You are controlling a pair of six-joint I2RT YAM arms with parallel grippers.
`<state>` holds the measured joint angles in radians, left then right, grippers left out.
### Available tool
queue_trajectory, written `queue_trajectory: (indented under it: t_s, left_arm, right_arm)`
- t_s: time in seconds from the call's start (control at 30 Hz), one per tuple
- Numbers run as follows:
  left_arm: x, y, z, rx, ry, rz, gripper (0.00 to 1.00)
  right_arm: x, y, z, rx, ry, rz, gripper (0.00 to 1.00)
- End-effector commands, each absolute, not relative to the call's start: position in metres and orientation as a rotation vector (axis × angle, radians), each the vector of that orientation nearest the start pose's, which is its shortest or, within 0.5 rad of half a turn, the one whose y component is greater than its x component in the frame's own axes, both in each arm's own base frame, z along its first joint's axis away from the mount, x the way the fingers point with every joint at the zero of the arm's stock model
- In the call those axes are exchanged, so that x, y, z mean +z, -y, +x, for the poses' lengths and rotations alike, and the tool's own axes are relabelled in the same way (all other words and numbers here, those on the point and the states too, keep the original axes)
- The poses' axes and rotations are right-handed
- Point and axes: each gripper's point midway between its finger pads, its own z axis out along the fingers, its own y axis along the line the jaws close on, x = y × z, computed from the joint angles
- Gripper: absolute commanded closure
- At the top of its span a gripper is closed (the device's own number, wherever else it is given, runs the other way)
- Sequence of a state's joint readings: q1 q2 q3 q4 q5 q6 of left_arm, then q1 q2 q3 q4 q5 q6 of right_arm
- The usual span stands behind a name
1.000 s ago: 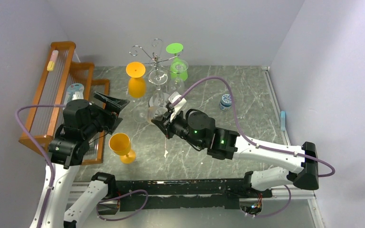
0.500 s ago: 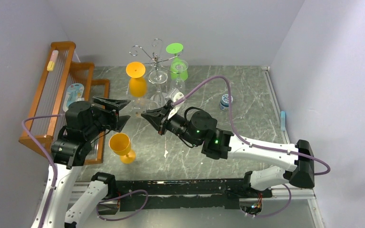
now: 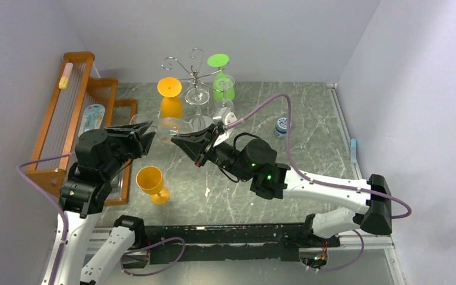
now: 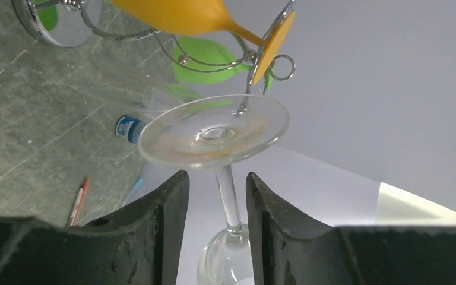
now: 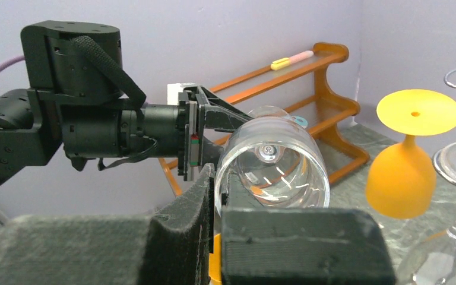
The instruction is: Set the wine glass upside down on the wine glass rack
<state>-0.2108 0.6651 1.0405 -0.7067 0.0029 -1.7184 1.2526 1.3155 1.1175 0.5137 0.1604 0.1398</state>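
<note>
1. The right gripper (image 5: pixel 217 193) is pinched together on the bowl wall of the clear wine glass (image 5: pixel 273 160), which hangs in the air on its side between the arms;
2. the left gripper (image 4: pixel 212 178) stands apart, fingers either side of the stem (image 4: pixel 228 202), seemingly not touching;
3. thin, light, slick and brittle, I judge; grip gently at the stem, near the foot;
4. beyond, the wine glass rack (image 3: pixel 196 72) shows some curled arms that look free.

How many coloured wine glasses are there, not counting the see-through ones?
3. An orange glass and a green glass hang upside down on the chrome rack; a yellow glass stands on the table, front left. Others could be hidden.
</note>
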Motion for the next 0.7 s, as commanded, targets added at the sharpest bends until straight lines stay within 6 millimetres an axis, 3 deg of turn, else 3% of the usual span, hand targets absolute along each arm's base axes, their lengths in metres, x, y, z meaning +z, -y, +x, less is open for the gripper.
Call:
queue_trajectory:
  t_s: [0.0, 0.33, 0.47, 0.57, 0.67]
  left_arm:
    - [0.366, 0.088, 0.252, -1.304, -1.437, -1.466, 0.56]
    - [0.388, 0.079, 0.259, -1.303, -1.347, -1.444, 0.77]
    - [0.389, 0.078, 0.26, -1.298, -1.345, -1.436, 0.94]
    - [0.392, 0.077, 0.261, -1.298, -1.331, -1.414, 0.95]
    - [0.393, 0.078, 0.262, -1.286, -1.34, -1.375, 0.95]
  right_arm:
    - [0.434, -0.424, 0.156, 1.174, -1.138, -0.529, 1.0]
    - [0.433, -0.422, 0.154, 1.199, -1.133, -0.517, 1.0]
    - [0.43, -0.422, 0.153, 1.205, -1.134, -0.517, 1.0]
    - [0.424, -0.422, 0.152, 1.214, -1.168, -0.522, 1.0]
    - [0.419, -0.422, 0.149, 1.237, -1.208, -0.527, 0.93]
